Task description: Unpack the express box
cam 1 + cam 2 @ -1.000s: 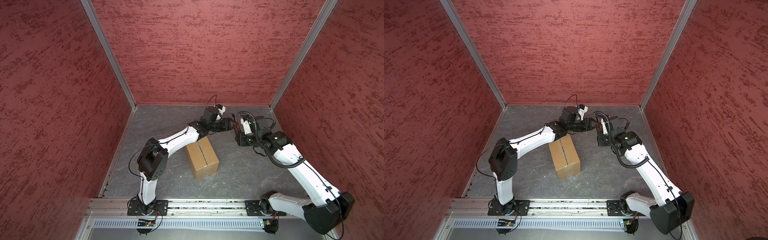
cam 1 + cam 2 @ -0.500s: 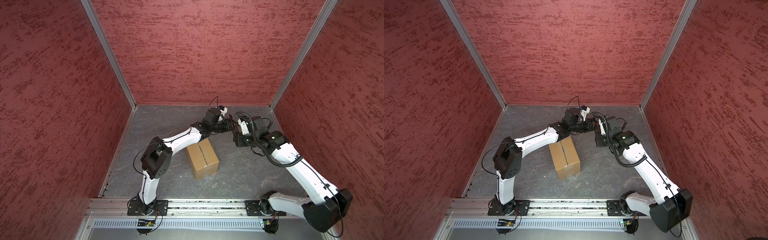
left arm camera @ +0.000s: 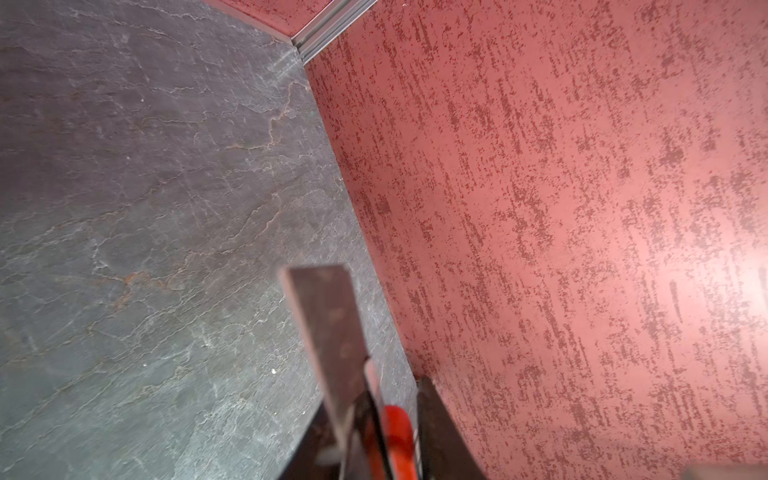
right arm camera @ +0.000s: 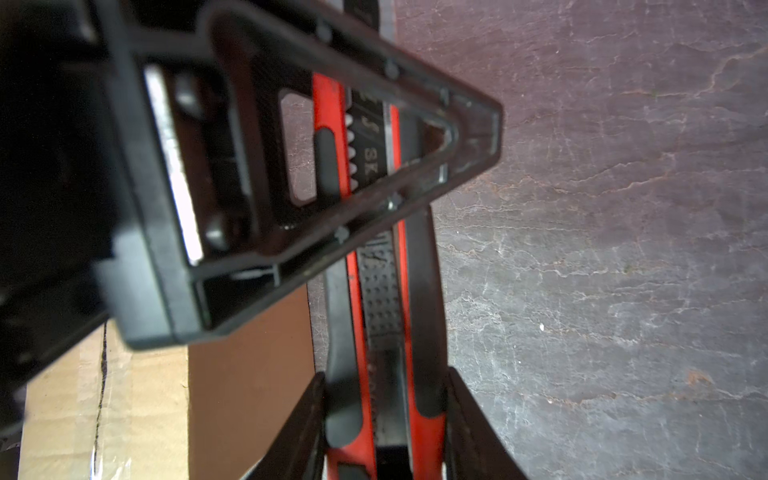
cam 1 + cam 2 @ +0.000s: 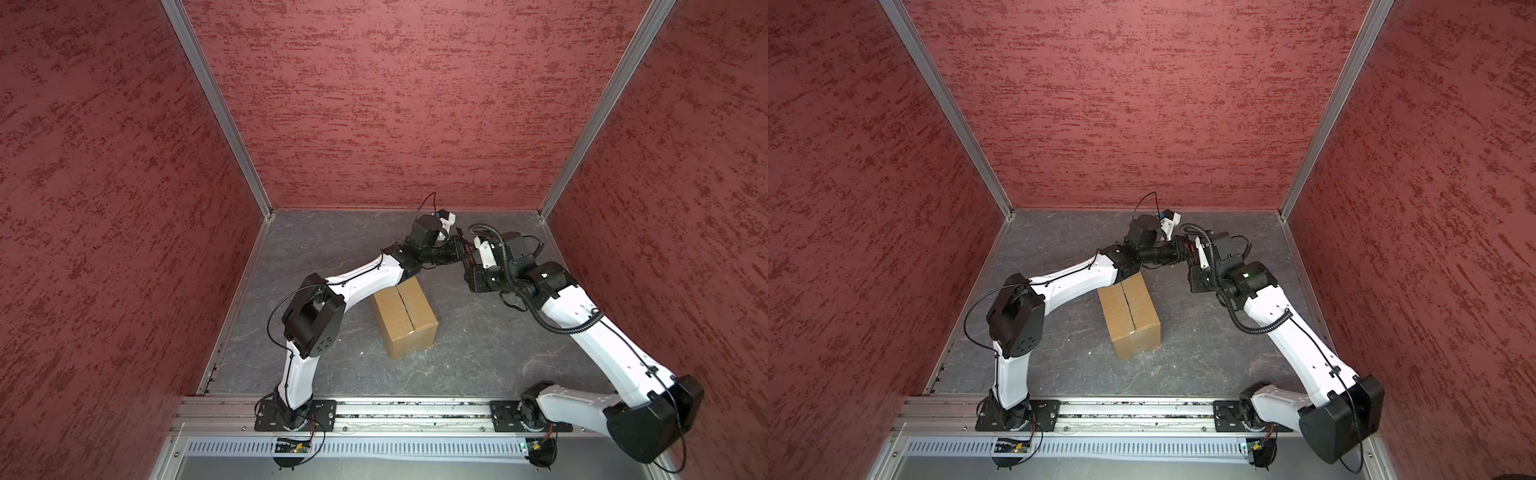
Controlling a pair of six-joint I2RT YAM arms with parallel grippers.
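express box (image 5: pixel 405 320) = plain brown carton, flat on dark slate-look floor (image 5: pixel 478 345), long axis running away from the arm bases, left forearm crossing above its far end in both top views. Flaps shut, centre seam (image 5: pixel 1128 309) closed. Right wrist view shows glossy clear tape (image 4: pixel 112 374) over the seam, so nothing is unpacked yet. Both claws meet in the air just past the box's far right corner. right gripper (image 4: pixel 386 390) is clamped on the handle of a red-and-black utility knife (image 4: pixel 382 299), fingers touching both sides. left gripper (image 3: pixel 374 407) sits narrow around the knife's front end with the blade (image 3: pixel 324 316) sticking out beyond it. Pinching or only close, cannot tell. Handling guess: corrugated board, light, walls fairly stiff, but top flaps will dent if pushed mid-panel. Contents unknown, so weight is uncertain. Floor looks smooth, so the box will likely skid or turn when the blade drags along the tape; it needs bracing. Best contact is probably pressing down on one flap beside the seam, near an end where the wall backs it, or clamping over an end wall once a flap is up. Taped strip is slick, a bad pinch spot. After the cut, take a flap by its free edge at the seam. Keep the blade shallow, since what's under it is hidden.
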